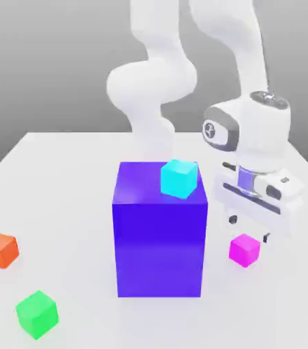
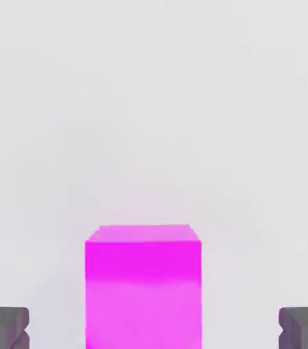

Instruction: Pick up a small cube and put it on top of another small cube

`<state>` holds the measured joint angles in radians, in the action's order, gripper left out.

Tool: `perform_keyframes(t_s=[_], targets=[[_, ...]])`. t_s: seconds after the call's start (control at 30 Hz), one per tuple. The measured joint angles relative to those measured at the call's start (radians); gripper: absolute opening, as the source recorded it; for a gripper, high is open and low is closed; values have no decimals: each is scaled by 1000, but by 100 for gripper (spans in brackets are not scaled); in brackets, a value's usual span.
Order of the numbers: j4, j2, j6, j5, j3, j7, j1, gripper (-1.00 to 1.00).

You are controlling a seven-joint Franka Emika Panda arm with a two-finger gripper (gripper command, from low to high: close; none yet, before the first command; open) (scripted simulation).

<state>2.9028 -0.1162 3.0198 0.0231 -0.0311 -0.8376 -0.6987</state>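
Magenta small cube sits unmarked on the table beneath the wide-spread, empty gripper

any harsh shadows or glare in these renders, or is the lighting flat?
Exterior view: soft, even light; faint diffuse shadows on the table under the big purple-blue block and the magenta cube; no glare. Hand view: flat white surface, a pink tint around the magenta cube; no hard shadow.

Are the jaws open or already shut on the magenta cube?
Open. In the hand view the two fingertips stand far apart on either side of the magenta cube, with clear table between each and the cube.
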Motion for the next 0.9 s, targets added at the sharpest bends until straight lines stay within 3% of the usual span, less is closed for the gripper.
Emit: perform_keyframes(t_s=[0.1, 0.13, 0.37, 0.63, 0.73, 0.9], targets=[[-19, -108, 88, 12, 22, -11, 20, 0], [-24, -135, 110, 13, 27, -12, 25, -100], [-25, -137, 110, 13, 30, -12, 28, -100], [19, 120, -102, -25, 8, 16, 16, -100], [-60, 97, -144, -25, -29, 89, -1, -100], [-237, 2, -205, 1, -133, 267, 115, -100]])
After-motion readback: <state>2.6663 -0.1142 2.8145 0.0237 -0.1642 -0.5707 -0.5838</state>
